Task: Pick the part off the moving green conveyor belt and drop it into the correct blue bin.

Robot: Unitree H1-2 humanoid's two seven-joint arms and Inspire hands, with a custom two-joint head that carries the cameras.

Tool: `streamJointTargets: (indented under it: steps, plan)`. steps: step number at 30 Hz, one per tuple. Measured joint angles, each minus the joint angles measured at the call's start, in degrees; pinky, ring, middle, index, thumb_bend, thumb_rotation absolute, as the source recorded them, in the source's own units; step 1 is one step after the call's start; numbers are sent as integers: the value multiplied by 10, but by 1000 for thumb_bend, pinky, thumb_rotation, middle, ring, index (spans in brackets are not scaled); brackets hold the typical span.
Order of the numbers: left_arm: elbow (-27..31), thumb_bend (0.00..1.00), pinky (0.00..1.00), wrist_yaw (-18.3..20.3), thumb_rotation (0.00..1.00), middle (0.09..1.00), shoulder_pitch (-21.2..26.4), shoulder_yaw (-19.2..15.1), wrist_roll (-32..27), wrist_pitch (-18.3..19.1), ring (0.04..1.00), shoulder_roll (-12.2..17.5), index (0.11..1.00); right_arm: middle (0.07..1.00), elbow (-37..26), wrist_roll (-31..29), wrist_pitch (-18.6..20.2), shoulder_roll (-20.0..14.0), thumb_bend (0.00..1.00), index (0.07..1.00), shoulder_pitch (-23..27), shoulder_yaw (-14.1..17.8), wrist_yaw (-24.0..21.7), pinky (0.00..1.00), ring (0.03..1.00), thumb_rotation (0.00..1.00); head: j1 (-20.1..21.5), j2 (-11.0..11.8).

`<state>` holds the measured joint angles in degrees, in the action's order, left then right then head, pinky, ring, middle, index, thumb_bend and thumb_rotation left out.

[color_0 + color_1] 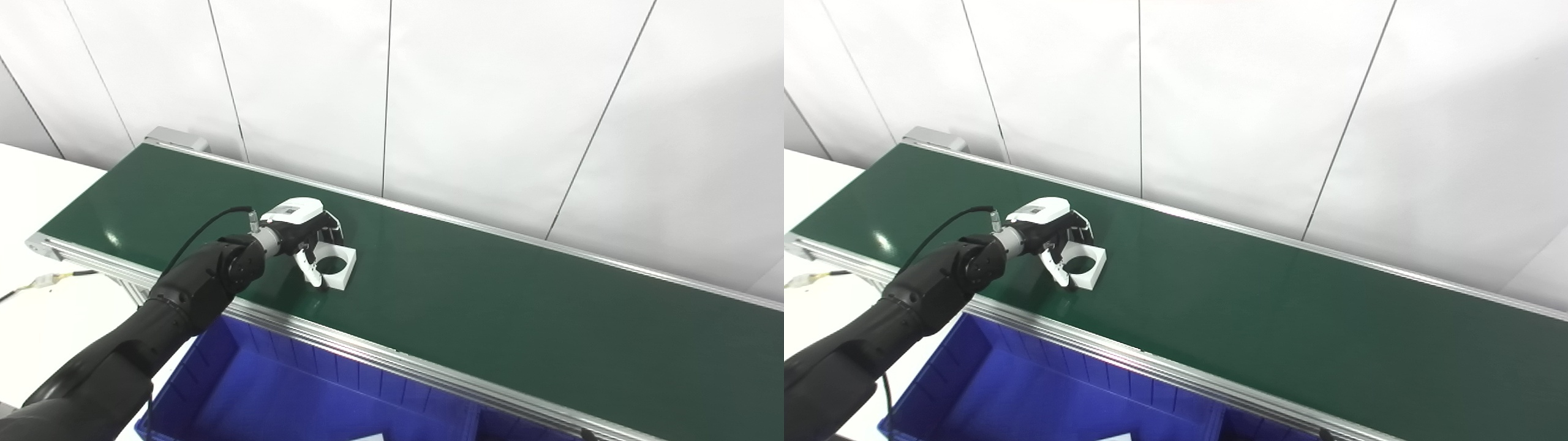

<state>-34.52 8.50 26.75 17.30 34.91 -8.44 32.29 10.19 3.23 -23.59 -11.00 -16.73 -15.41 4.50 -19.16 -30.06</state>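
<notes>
Belt: green conveyor belt [490, 294], running from upper left to lower right, edged with silver rails; white panelled wall behind
Part: white square part [338, 264] with a round hole through it, lying flat on the belt near the left end, toward the near rail
Left hand: left hand [304, 234] over the part, black arm entering from lower left; fingers [310, 269] curled down around the part's left side, thumb touching it; whether the grip is clamped or only closing, cannot tell
Right hand: out of view
Bin: blue bin [294, 392] below the near rail, open-topped with a ribbed wall; a pale scrap at its bottom edge
Surface: white surface [37, 202] at far left; a cable lying on it
</notes>
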Motion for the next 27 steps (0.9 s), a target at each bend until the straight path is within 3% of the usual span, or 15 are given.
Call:
streamJointTargets:
  steps: [6,10,17,20,27]
  plan:
    - [33,500,466,4,0,514,-7,-19,-20,-12,447,0,486,828,-5,2,0,3,865,956,0,-4,3,739,785,412,14,-12]
    - [104,502,465,-13,0,499,-40,-76,-70,-51,445,1,485,831,-14,6,0,5,855,951,-2,-11,9,715,779,410,81,-53]
    - [203,498,400,-20,0,477,-89,-138,-151,-126,419,7,527,818,-31,22,0,5,874,924,-3,-23,31,735,786,391,162,-91]
    - [235,499,417,-14,0,480,-108,-147,-182,-142,433,5,519,823,-44,28,0,6,876,922,-7,-28,39,751,795,388,209,-113]
    - [272,498,395,-10,0,490,-153,-147,-237,-165,426,-13,518,818,-66,58,0,28,869,925,-11,-39,61,757,786,394,268,-145]
